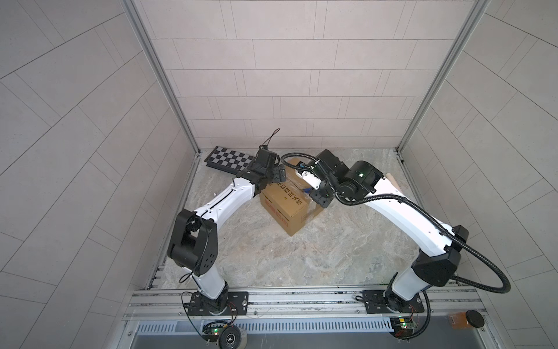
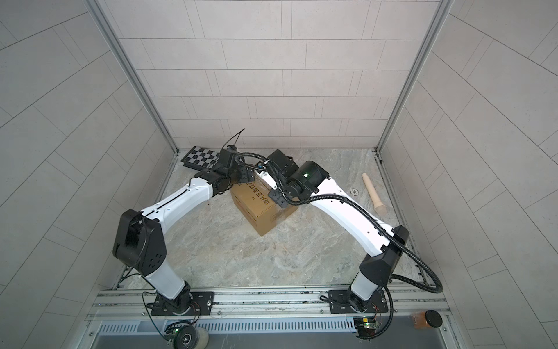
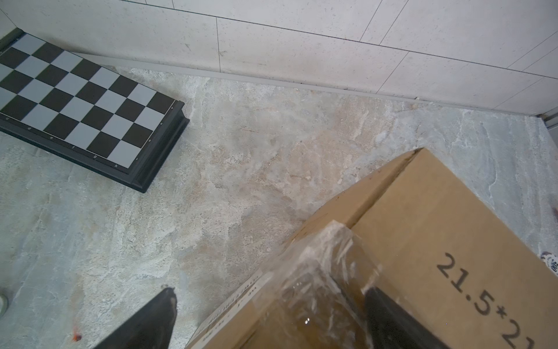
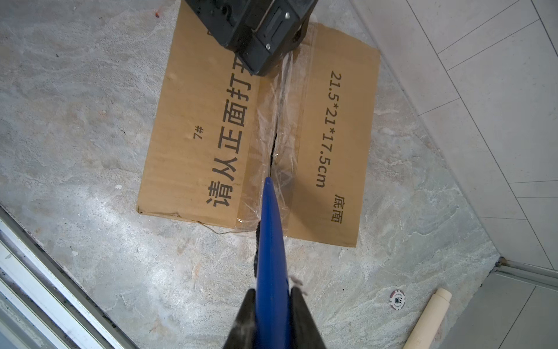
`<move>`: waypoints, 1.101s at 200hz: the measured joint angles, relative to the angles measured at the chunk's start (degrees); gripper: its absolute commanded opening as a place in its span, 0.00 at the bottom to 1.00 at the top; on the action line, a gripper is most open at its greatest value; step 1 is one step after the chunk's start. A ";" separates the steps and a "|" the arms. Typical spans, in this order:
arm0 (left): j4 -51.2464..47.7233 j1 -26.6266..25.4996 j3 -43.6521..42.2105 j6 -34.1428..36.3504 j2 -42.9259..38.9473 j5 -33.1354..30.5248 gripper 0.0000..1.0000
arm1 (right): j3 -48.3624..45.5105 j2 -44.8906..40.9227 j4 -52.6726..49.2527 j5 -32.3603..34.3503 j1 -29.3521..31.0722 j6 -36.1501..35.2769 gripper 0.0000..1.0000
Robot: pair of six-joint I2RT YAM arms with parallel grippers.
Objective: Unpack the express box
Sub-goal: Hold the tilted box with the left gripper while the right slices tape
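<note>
Express box (image 1: 287, 208): brown corrugated carton with black Chinese print, standing on the worktop (image 1: 271, 256) near the middle of the far edge, turned cornerwise to that edge. Top face closed by wrinkled clear tape (image 4: 283, 99) along the centre seam (image 4: 273, 145), with a dark narrow split showing in the middle of the seam.

Judged light for its size, stiff at edges and corners, soft in the middle of the flaps. Likely slippery where taped. Best hold judged to be across two opposite side walls or at a stiff upper edge, and later under a flap lip beside the split.

Left pincer (image 3: 268, 320) spread fully wide, astride the taped upper edge at one end of the seam: one finger (image 3: 389, 320) over the top face, the other beside the side wall, closed on nothing. Cannot tell whether pressing.

Right pincer (image 4: 270, 293) clamped tight on a blue pointed tool (image 4: 271, 241), tip set on the taped seam just below the split.

Further out: chessboard (image 1: 229, 158) in the far left corner, pale wooden rod (image 2: 373, 193) near the right edge, poker chip (image 4: 397, 300) just beside the rod.
</note>
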 measured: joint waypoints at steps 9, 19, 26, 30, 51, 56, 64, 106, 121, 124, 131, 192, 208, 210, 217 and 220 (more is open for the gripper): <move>0.02 0.00 -0.02 0.02 0.04 0.02 1.00 | 0.46 0.68 0.00 0.00 0.00 0.00 0.00; 0.04 0.02 -0.02 0.02 0.04 0.00 1.00 | 1.09 1.09 -0.02 0.02 0.00 0.02 0.00; 0.07 0.02 -0.02 0.00 0.04 0.00 1.00 | 1.42 1.22 -0.02 0.02 0.00 0.02 0.00; 0.07 0.02 0.00 0.00 0.07 0.00 1.00 | 1.53 1.27 -0.02 0.02 -0.02 0.02 0.00; 0.17 0.02 0.00 0.00 0.15 -0.04 1.00 | 1.55 1.22 -0.22 0.13 -0.02 0.02 0.00; 0.26 0.02 0.00 0.00 0.20 -0.04 1.00 | 1.46 1.14 -0.24 0.15 -0.02 0.02 0.00; 0.42 0.02 0.00 0.00 0.28 -0.09 1.00 | 1.11 0.81 -0.22 0.22 -0.02 0.02 0.00; 1.46 0.02 0.20 -0.39 0.85 -0.35 1.00 | -0.94 -1.79 -0.33 0.17 -0.13 0.02 0.00; 1.73 0.02 0.20 -0.50 1.01 -0.44 1.00 | -0.94 -2.43 -0.68 0.22 -0.13 0.00 0.00; 1.77 0.02 0.20 -0.52 1.03 -0.46 1.00 | -0.94 -2.62 -0.83 0.22 -0.13 0.00 0.00; 1.90 0.02 0.20 -0.59 1.05 -0.44 1.00 | -0.94 -2.91 -0.98 0.20 -0.13 0.00 0.00; 2.10 0.02 0.20 -0.83 1.18 -0.24 1.00 | -0.96 -3.78 -1.57 -0.52 -0.15 -0.02 0.00; 2.08 0.04 0.20 -0.90 1.18 0.02 1.00 | -1.20 -3.61 -1.18 -0.83 -0.24 -0.02 0.00; 2.08 0.04 0.20 -0.90 1.18 0.02 1.00 | -1.22 -3.52 -1.14 -0.90 -0.24 0.00 0.00; 2.08 0.04 0.20 -0.96 1.18 0.20 1.00 | -1.22 -3.15 -0.92 -1.03 -0.31 0.00 0.00; 2.08 0.04 0.22 -0.98 1.20 0.22 1.00 | -1.22 -3.08 -0.85 -1.03 -0.31 0.00 0.00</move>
